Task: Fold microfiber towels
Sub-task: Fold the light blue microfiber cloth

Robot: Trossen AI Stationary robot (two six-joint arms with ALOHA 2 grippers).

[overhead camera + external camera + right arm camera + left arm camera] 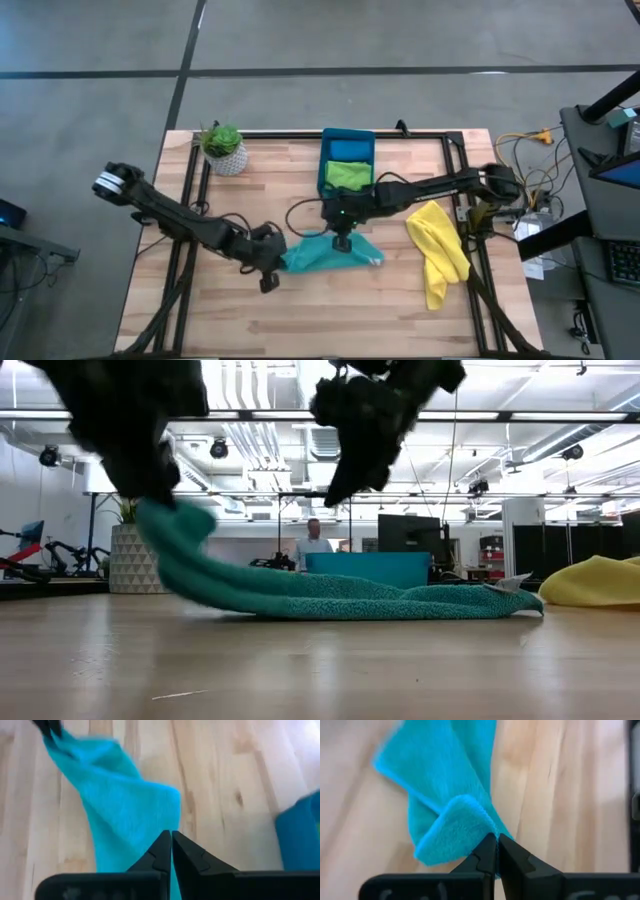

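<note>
A teal towel lies crumpled at the table's middle. Its left end is raised off the wood and the rest rests on the table. My left gripper is shut on that raised end. My right gripper hangs shut over the towel's far edge. In the low view my right gripper stands clear above the cloth with nothing in it. A yellow towel lies bunched on the table to the right. Green and blue towels sit in the blue bin. My left gripper pinches the teal towel's left end at a folded-over edge between its two fingers. It comes slanting down from the table's left side. That end is lifted clear and the cloth runs slack down to the table.
A potted plant stands at the far left. The bin sits at the far middle, just behind my right gripper. A black frame rims the tabletop, with cables beyond the right edge. Bare wood lies toward the near edge.
</note>
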